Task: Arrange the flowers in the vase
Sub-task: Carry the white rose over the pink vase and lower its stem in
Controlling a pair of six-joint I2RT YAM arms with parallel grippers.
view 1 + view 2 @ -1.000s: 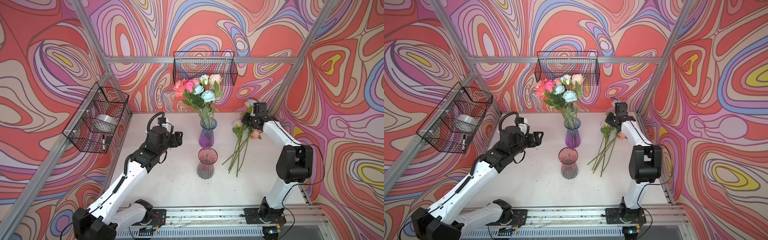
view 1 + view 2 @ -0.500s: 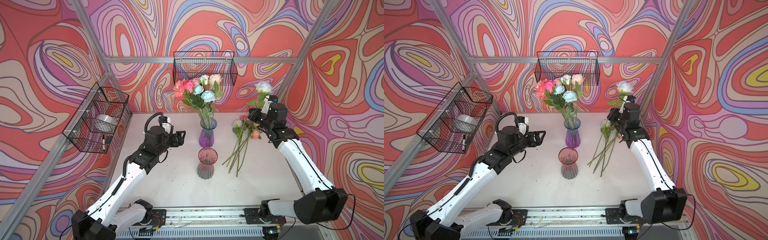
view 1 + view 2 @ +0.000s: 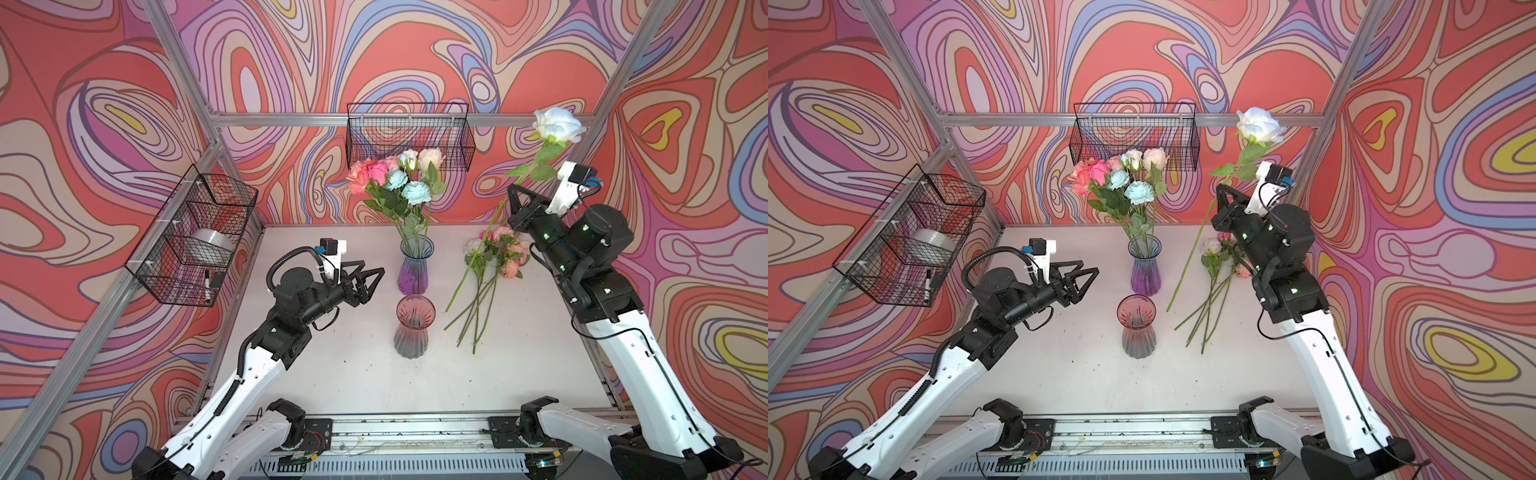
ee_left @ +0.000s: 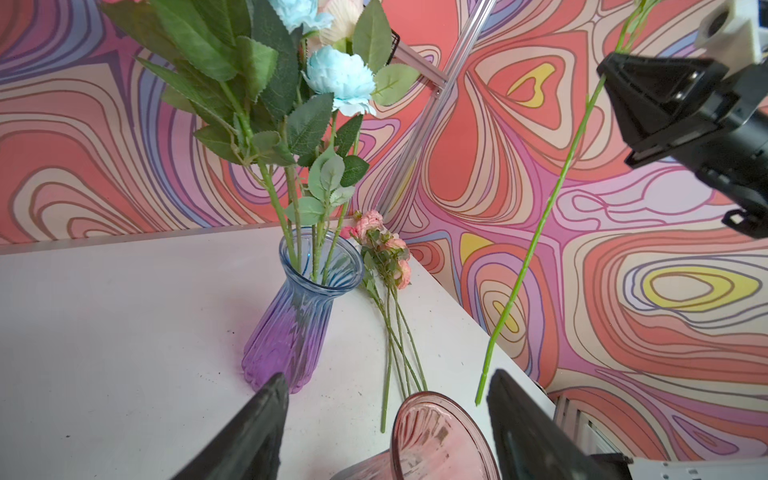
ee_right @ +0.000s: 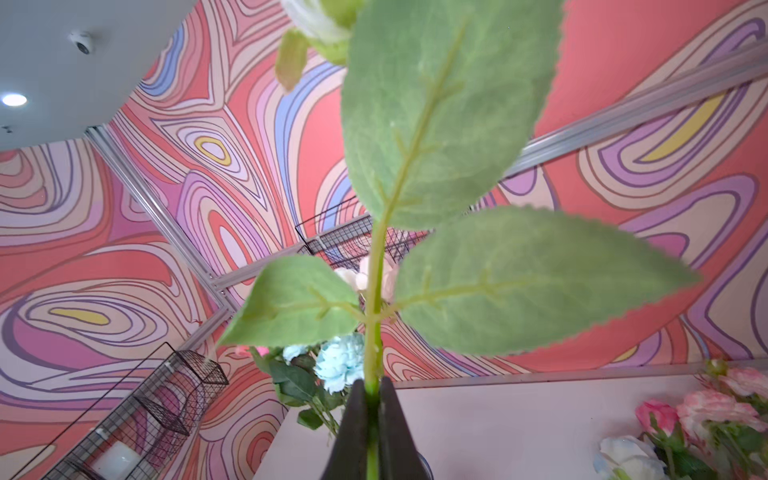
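Note:
My right gripper (image 3: 514,195) (image 3: 1222,192) (image 5: 372,395) is shut on the green stem of a white rose (image 3: 557,124) (image 3: 1260,124), held high with its stem (image 4: 540,220) slanting down over the table. More flowers (image 3: 494,257) (image 3: 1219,259) (image 4: 386,253) lie on the table at the right. A blue-purple vase (image 3: 415,266) (image 3: 1145,270) (image 4: 299,307) at the back centre holds several pink, peach and pale blue roses. In front of it stands an empty pink vase (image 3: 414,328) (image 3: 1136,328) (image 4: 440,440). My left gripper (image 3: 374,276) (image 3: 1090,272) (image 4: 386,376) hangs open and empty, left of both vases.
A black wire basket (image 3: 409,137) hangs on the back wall above the bouquet. Another wire basket (image 3: 195,241) on the left wall holds a tape roll and a marker. A metal rail (image 3: 415,428) runs along the table's front edge.
My right arm has lifted the white rose off the pile, swinging up and toward the front. My left gripper has drifted right toward the vases, its jaws slightly narrower.

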